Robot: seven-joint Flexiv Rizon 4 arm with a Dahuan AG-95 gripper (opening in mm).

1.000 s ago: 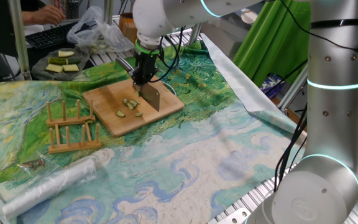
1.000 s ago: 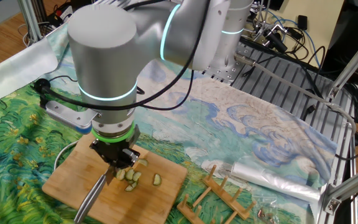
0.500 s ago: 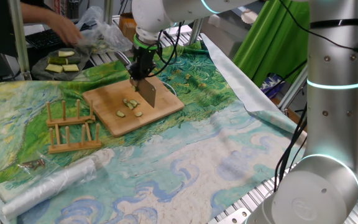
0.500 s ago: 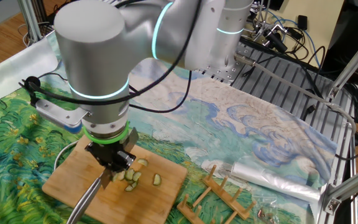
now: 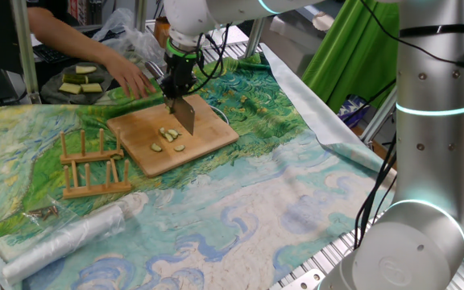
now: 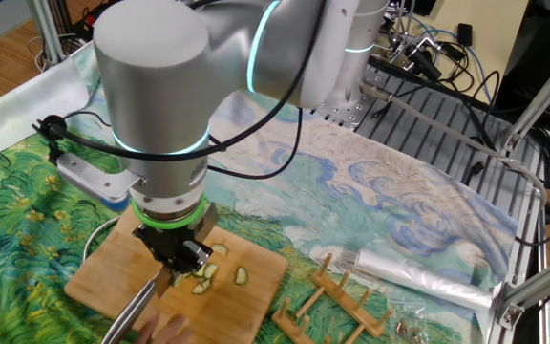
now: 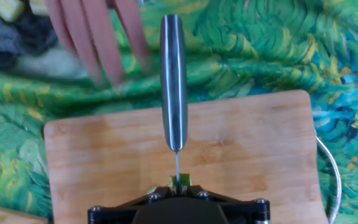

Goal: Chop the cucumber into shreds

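Painted cloth in swirling greens and blues covers your desk (image 5: 240, 201), and the wooden cutting board (image 5: 208, 145) lies on it near the far side, with a small wooden rack (image 5: 93, 165) just beside its left edge in one fixed view. Your end effector (image 5: 177, 90) points straight down over the board's far half, its jaws clamped shut on the blade of a knife (image 5: 185, 115), next to the handle; the flat blade hangs below them, and you cannot tell from any view whether its edge touches the wood. In the hand view the metal handle (image 7: 173, 81) runs straight away from the camera across the board (image 7: 253, 149) toward the cloth. The shreds (image 5: 169, 138) lie in a loose cluster on the board, just beside the blade on the rack side; in the other fixed view they (image 6: 220, 272) sit directly under your end effector (image 6: 178, 263). The cucumber chunk itself you cannot make out apart from them. A person's hand (image 5: 131, 79) reaches in over the cloth just beyond the board's far edge, close to the knife, its fingers (image 7: 101, 37) blurred in the hand view. A dish of pale slabs (image 5: 80, 83) sits farther back. A roll of clear plastic (image 5: 71, 234) lies at the near left.
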